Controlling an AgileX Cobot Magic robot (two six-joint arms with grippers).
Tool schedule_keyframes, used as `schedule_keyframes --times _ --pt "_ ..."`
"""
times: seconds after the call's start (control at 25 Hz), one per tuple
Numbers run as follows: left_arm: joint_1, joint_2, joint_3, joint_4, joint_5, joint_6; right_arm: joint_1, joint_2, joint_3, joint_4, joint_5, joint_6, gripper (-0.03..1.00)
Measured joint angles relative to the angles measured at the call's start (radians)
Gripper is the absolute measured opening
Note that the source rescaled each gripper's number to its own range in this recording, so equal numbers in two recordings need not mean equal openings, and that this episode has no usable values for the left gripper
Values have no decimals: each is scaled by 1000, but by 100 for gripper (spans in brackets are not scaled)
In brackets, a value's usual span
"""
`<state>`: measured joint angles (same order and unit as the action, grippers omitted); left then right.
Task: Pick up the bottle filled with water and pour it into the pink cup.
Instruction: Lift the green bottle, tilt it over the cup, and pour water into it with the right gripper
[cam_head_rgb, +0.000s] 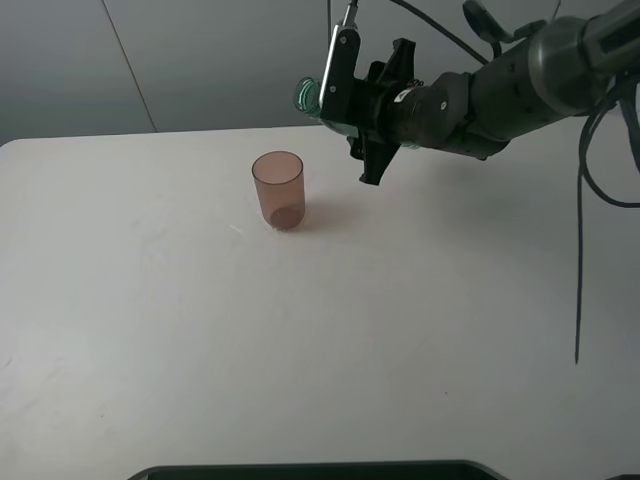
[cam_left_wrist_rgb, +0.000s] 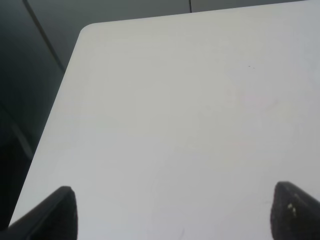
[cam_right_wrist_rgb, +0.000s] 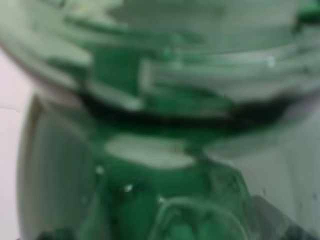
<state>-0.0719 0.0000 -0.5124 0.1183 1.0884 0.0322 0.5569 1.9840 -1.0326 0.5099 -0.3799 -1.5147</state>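
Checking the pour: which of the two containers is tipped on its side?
The green bottle, gripped sideways in the right end effector above the table; the pink cup stands upright.

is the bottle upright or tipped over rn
Tipped: the bottle lies roughly sideways in the right gripper, held off the table, its ribbed neck pointing left in the high view.

The right arm (cam_head_rgb: 520, 85) is a thick dark-grey cylinder ending in a black right gripper (cam_head_rgb: 352, 108); thin black cables (cam_head_rgb: 579, 250) hang from it.
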Motion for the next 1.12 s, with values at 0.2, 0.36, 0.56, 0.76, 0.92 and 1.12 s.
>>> schedule_keyframes --times 0.2,0.36,0.56,0.76,0.92,1.12 --pt "0 0 0 14 -5 0 0 23 -5 0 0 -33 0" --pt "0 0 0 16 -7 -2 0 23 -12 -6 2 -45 0" --pt "0 0 0 16 -7 -2 4 23 -22 -22 0 -80 0" --pt "0 0 0 16 -7 -2 6 28 -22 -27 0 -95 0" --pt "0 0 0 16 -7 -2 8 33 -22 -27 2 -97 0" --pt "0 0 0 16 -7 -4 10 33 -22 -29 2 -98 0"
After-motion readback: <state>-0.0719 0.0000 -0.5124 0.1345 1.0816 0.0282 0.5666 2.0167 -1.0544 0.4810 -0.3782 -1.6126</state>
